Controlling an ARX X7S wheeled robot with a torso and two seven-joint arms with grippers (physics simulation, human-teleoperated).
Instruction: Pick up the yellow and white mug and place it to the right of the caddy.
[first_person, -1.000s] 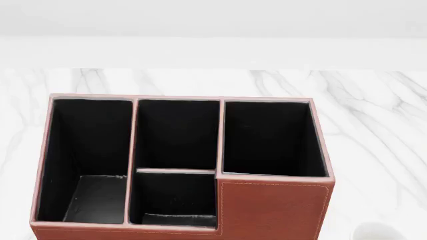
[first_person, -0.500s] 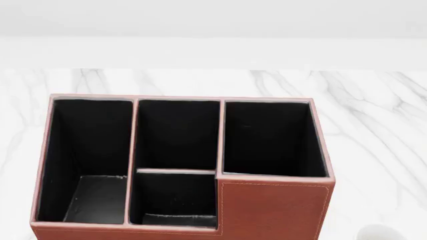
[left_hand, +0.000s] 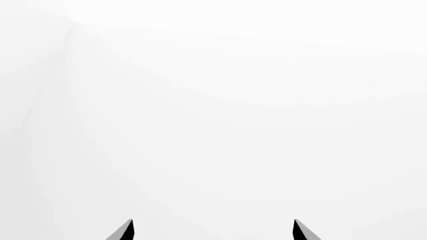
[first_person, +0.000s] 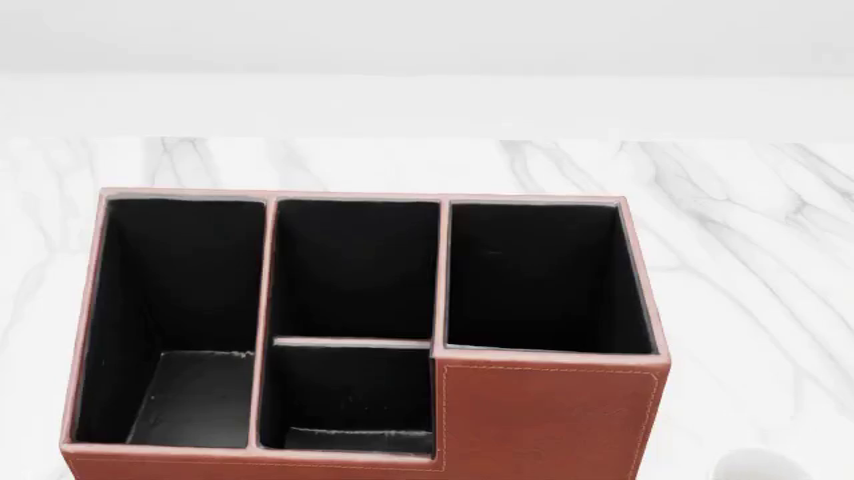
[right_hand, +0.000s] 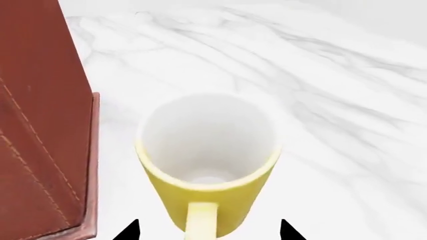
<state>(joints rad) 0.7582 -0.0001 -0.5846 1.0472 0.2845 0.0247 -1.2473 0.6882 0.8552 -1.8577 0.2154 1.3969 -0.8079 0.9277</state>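
Caddy (first_person: 547, 420): reddish-brown, stitched, four black-lined compartments, on the white marble table (first_person: 747, 250).
Yellow and white mug (right_hand: 208, 165): upright on the marble just right of the caddy's side wall, not touching it; handle toward the right wrist camera; only a sliver of white rim in the head view's near right corner.
Right gripper (right_hand: 208, 231): jaws wide, tips either side of the mug's handle.
Left gripper (left_hand: 213, 231): jaws wide, nothing between them, facing blank white.

No text, label, brand, number or sign can be read on the caddy (first_person: 547, 415), the mug (right_hand: 208, 165) or the counter (first_person: 747, 250).
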